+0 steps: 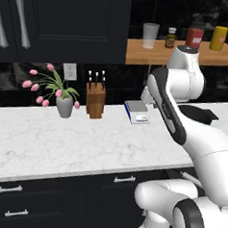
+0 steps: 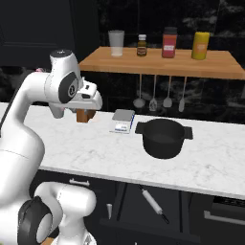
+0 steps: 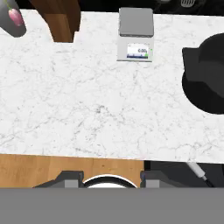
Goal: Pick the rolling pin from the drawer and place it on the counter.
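Rolling pin [image 2: 154,203] lies loose in the open drawer [image 2: 143,225], below the counter [image 2: 95,153]. Gripper [image 2: 91,111] hovers high well left of the pot [image 2: 163,138], empty; finger spacing unclear.

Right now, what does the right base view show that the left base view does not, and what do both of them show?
Right base view alone: the utensils hanging under the shelf, and the rolling pin lying in the open drawer below the counter edge.

Left base view alone: the vase of pink flowers.

Both: the counter, the black pot, the kitchen scale, the knife block and the wooden shelf with a glass and bottles.
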Robot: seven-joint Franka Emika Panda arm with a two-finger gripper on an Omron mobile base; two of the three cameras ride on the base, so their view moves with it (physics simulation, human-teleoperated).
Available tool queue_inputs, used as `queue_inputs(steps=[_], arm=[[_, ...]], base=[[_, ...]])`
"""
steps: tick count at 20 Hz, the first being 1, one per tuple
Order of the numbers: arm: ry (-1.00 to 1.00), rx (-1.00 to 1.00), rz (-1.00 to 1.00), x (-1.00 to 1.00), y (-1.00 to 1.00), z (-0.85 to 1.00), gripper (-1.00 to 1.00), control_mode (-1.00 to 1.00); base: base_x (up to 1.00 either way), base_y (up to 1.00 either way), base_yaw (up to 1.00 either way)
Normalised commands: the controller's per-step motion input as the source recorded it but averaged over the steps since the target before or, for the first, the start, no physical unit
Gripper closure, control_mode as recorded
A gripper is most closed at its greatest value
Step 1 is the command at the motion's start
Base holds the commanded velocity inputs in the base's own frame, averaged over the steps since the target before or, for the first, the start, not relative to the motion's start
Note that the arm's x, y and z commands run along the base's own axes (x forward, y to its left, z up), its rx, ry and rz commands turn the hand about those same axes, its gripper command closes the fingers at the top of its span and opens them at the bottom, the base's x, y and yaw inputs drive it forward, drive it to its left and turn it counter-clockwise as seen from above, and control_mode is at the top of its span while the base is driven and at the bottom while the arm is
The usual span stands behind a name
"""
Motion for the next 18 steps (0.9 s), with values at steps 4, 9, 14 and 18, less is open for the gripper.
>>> queue_inputs(steps=[4, 9, 14, 18], arm=[[0.02, 0.00, 0.00, -0.60, 0.00, -0.04, -1.00, -1.00], [0.05, 0.02, 0.00, -0.90, -0.11, -0.39, -1.00, -1.00], [0.09, 0.09, -0.01, -0.37, -0.51, -0.79, -1.00, -1.00], [0.00, 0.04, 0.00, -0.18, -0.21, -0.28, -1.00, -1.00]], base=[[0.00, 0.00, 0.00], [0.00, 0.00, 0.00], [0.00, 0.00, 0.00], [0.00, 0.00, 0.00]])
